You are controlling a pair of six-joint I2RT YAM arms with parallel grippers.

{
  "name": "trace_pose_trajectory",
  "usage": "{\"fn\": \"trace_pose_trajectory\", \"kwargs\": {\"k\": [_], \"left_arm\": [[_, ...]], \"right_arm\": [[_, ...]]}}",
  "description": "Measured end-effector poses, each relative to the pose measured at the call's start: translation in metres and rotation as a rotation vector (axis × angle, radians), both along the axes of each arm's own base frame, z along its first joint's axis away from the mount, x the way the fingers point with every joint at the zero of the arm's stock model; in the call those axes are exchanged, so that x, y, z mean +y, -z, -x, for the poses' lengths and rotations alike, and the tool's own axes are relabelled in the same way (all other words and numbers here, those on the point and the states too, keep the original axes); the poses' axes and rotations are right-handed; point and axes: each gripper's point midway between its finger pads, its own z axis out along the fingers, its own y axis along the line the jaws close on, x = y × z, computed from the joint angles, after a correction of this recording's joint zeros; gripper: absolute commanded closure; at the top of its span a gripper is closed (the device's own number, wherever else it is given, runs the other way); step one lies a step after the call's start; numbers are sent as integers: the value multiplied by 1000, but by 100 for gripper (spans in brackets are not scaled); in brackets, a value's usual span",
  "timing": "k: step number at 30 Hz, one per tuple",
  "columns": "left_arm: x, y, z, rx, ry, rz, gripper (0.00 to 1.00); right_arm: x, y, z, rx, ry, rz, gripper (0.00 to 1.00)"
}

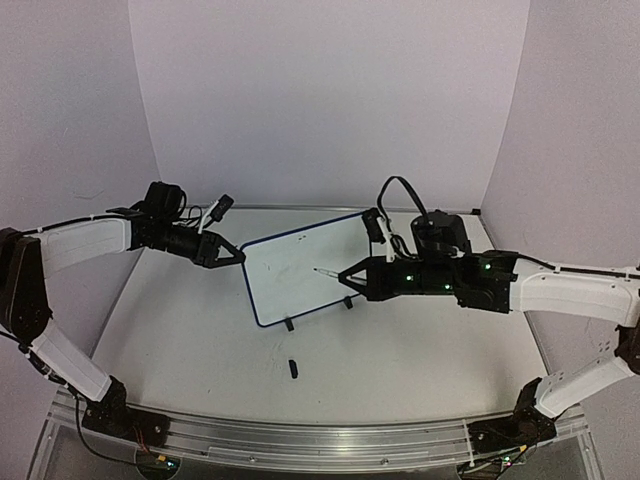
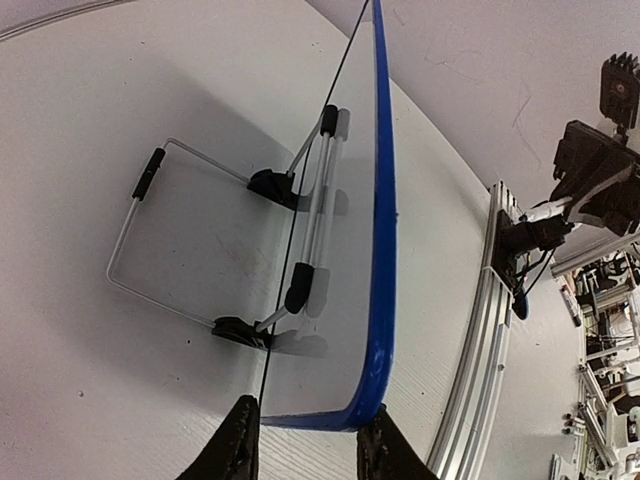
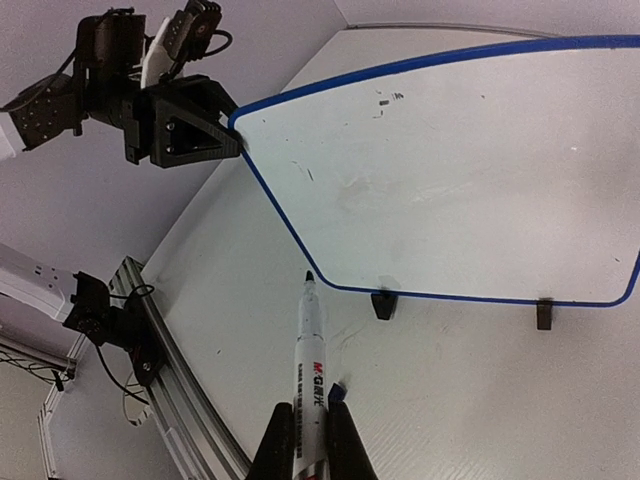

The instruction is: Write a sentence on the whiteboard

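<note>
Nearest, an aluminium rail (image 1: 300, 440) runs along the front edge of the desk (image 1: 200, 340) and carries both arm bases. Just beyond it a small black piece (image 1: 293, 368) lies alone. Mid-desk, the whiteboard (image 1: 300, 275) stands on black clip feet (image 3: 382, 305), propped by a wire stand (image 2: 130, 240). A few small dark marks (image 3: 385, 98) show on its face. Right hand (image 1: 345, 278) is closed on a white marker pen (image 3: 312, 360), tip near the board's lower edge; contact unclear. Left hand (image 1: 238, 256): fingers straddle the board's upper left corner; whether they clamp it cannot be told.
</note>
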Motion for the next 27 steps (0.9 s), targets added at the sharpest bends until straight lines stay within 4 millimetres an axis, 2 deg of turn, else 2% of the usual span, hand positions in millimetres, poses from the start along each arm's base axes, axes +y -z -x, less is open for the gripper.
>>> {"fn": "trace_pose_trajectory", "kwargs": {"k": [9,14,19,27], "left_arm": [[-2,0,1,1,5,0,64],[-11,2,8,-4,29,-16,66],[-17,5,12,-24,45,-36,84],[-16,10,8,-85,41,-91,100]], "right_arm": [[45,6,-17,-37,-12,-6,100],[70,5,-22,-65,-36,-14,100],[86,3,-21,-85,-61,-25,100],[108,5,-17,-116,-90,-20,100]]}}
